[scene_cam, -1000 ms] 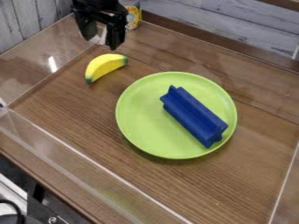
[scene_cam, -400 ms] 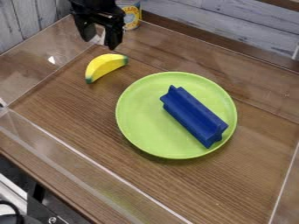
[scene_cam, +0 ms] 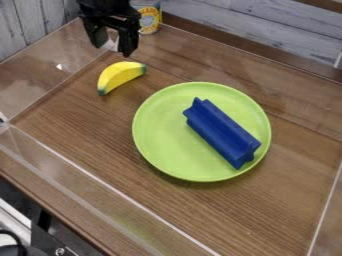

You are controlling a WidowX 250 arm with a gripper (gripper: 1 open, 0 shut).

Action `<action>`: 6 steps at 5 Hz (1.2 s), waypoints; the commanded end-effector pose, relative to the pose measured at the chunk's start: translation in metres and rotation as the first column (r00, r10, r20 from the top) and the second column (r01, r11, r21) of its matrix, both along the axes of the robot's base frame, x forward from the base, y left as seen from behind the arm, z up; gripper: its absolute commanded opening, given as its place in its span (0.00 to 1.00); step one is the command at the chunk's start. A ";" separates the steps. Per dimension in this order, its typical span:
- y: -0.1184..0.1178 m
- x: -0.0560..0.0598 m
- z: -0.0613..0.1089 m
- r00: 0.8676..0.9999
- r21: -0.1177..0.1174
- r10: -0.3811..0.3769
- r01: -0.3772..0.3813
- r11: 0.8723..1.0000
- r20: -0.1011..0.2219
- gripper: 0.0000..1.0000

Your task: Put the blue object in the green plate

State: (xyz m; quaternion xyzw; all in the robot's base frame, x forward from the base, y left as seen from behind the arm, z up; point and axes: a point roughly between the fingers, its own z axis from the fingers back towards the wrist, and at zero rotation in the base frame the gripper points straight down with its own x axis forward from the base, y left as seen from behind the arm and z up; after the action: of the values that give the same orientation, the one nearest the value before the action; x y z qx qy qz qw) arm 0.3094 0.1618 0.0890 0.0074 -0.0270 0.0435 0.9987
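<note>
Resting inside the round lime-green plate (scene_cam: 162, 144), right of its middle, as the long deep-blue block (scene_cam: 222, 133) — apparently unmoved, the banana still off the plate — with black gripper (scene_cam: 115, 48) well apart, jaws parted, holding nothing visible.

Black two-pronged jaws (scene_cam: 112, 42).

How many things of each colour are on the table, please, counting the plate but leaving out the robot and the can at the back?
Green: 1, the plate
Blue: 1, the block
Yellow: 1, the banana
Total: 3
</note>
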 end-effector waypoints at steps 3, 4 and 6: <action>0.002 0.004 0.010 0.999 0.004 0.039 -0.039 0.999 0.027 1.00; -0.003 0.002 0.004 0.999 -0.001 0.051 -0.051 0.999 0.006 1.00; -0.015 -0.002 -0.007 0.997 -0.007 0.074 -0.074 0.997 -0.034 1.00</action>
State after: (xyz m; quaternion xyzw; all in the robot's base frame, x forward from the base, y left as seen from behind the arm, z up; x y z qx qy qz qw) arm 0.3040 0.1464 0.0711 -0.0034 0.0069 0.0808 0.9967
